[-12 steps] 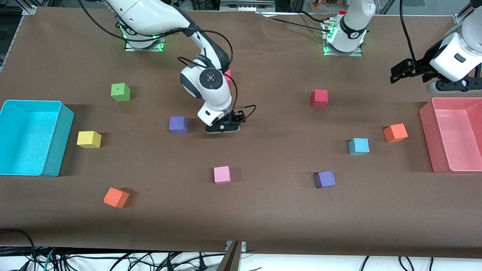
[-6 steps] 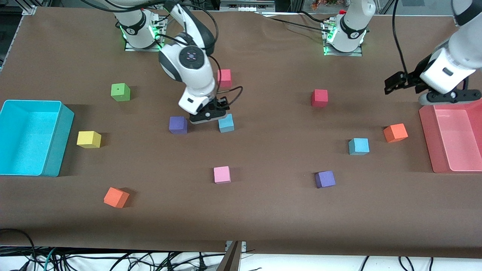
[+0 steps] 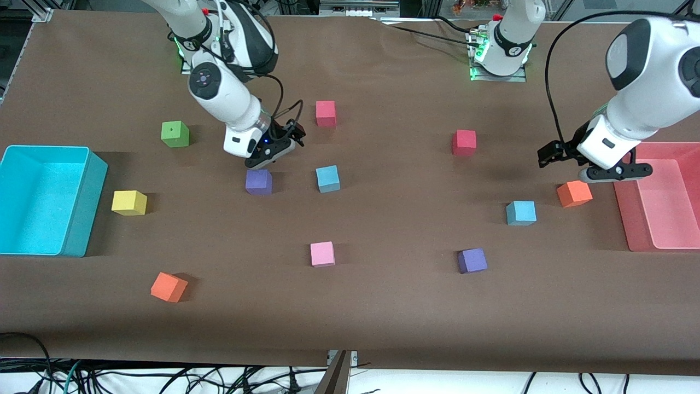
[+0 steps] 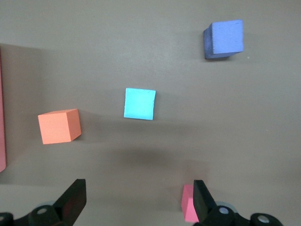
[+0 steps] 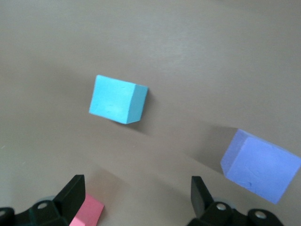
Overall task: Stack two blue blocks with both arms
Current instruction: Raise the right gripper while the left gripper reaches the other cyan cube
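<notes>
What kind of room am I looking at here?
Most likely a robotics lab: two white robot arms bolted to a cloth-covered table, scattered foam cubes such as a blue block, and loose cables below.

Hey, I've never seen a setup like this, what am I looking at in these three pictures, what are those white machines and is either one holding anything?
These are two white jointed robot arms at a brown-covered table. The wide picture comes from a high camera facing them; the other two come from cameras on each arm's wrist, looking down past its black fingers. Small coloured foam cubes are scattered about, with a cyan bin and a pink bin at the table's ends. The left gripper hangs open beside an orange cube, close to one sky-blue cube. The right gripper hangs open above a purple cube, near the other sky-blue cube. Neither holds anything.
</notes>
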### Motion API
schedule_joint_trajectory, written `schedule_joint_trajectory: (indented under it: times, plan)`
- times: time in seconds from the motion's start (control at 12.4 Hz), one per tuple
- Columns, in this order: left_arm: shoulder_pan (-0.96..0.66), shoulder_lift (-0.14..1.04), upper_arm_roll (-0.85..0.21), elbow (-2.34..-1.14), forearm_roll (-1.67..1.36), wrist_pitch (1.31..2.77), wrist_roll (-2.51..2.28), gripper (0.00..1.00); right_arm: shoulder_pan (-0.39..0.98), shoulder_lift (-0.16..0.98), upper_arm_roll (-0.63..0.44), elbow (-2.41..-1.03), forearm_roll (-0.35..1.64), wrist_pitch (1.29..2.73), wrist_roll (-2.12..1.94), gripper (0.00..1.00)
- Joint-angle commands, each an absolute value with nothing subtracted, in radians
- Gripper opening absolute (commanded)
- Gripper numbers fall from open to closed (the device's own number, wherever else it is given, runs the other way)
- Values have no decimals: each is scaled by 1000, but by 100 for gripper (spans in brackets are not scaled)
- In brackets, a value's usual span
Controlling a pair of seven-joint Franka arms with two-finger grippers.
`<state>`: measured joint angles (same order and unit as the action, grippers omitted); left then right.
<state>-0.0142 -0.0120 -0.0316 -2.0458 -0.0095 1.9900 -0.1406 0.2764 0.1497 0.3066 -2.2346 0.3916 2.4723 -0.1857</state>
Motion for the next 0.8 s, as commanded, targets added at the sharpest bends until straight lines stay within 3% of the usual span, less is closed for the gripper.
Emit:
schedule_joint_trajectory:
  times: [0.0,0.16,0.32,0.48,0.72]
  plan:
    - [-9,18,-32,-2121,73,2148,-130,100,245,103,327,-2302,645,2488,-485,99]
    - [6,98,-31,-2158,81,2314,-129,100,245,130,325,-2307,800,2517,-697,99]
    - [9,200,-31,-2160,81,2446,-129,100,265,167,327,-2319,926,2635,-878,99]
    - [17,276,-29,-2149,75,2512,-129,100,288,218,327,-2321,1033,2724,-1070,99]
    - [15,331,-31,-2145,69,2543,-129,100,308,264,325,-2316,1341,2727,-1405,99]
